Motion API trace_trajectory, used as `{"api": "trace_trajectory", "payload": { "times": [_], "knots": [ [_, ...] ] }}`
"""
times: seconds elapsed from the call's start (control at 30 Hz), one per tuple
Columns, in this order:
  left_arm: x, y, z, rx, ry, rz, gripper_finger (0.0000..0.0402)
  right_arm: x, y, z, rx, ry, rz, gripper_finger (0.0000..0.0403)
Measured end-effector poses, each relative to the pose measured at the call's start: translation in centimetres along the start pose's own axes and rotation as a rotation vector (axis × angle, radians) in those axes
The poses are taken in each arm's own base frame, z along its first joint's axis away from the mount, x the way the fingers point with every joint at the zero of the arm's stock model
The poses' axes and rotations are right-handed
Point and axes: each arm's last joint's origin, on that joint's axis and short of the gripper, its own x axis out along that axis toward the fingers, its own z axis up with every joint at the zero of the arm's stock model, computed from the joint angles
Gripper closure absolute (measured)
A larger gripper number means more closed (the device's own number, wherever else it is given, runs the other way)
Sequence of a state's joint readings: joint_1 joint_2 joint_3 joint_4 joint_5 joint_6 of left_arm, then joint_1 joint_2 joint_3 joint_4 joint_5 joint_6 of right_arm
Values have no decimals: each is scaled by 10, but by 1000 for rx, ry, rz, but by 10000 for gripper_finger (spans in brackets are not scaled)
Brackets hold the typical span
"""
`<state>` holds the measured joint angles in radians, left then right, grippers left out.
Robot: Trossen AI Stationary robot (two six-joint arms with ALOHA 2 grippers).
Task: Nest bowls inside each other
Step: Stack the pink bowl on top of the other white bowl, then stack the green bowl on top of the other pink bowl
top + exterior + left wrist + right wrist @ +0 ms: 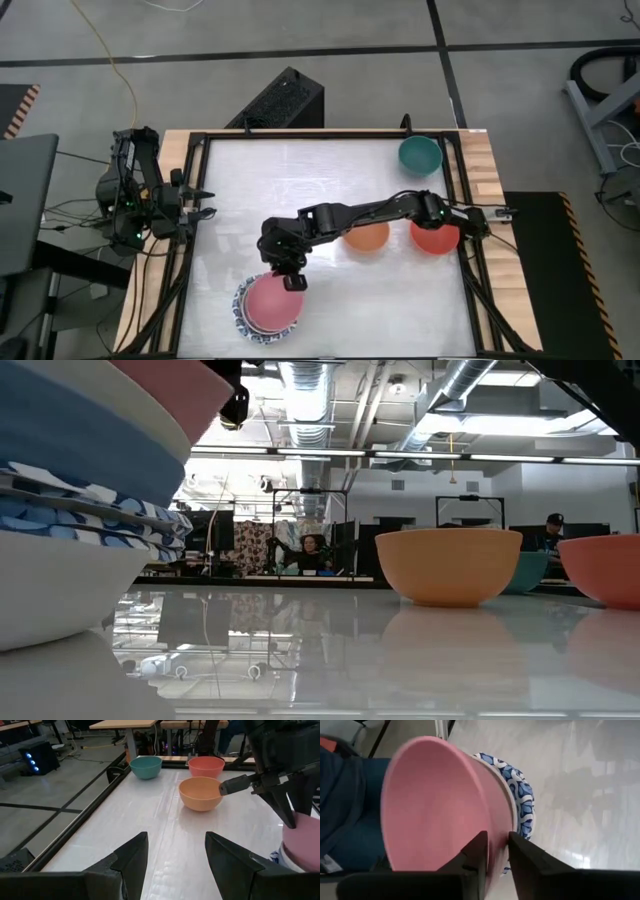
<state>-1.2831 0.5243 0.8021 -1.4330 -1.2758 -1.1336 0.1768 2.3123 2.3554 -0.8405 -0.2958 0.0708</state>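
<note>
From the high view we look straight down on the whole table (330, 170), floor visible all round it; the stack of bowls (270, 305) sits low in frame, left of centre.

The low view sits at tabletop height, facing level across the surface into the room; the same stack (80, 480) fills the left edge, very near the lens.

The left wrist view looks from the table's left side across it, past its own fingers (132, 857); we share the orange bowl (201, 793) with the high view (366, 236) and low view (448, 565).

The right wrist view is closest: the pink bowl (435, 805) nearly fills frame.
</note>
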Motion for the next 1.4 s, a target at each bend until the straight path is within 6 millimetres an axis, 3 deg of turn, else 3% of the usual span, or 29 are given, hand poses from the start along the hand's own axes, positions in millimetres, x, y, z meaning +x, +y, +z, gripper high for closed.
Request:
{"api": "trace_trajectory", "payload": {
  "times": [0.4,0.83,1.13,1.4],
  "knots": [
    [0,0,0,0,1,0,214,-1,1,8,-27,-84,26,270],
    [0,0,0,0,3,-2,214,0,-5,13,-134,-152,119,330],
    [0,0,0,0,2,-1,214,1,-4,13,-174,-161,113,338],
    [0,0,0,0,3,-2,214,-8,-13,1,-26,-12,-145,338]
  ]
}}
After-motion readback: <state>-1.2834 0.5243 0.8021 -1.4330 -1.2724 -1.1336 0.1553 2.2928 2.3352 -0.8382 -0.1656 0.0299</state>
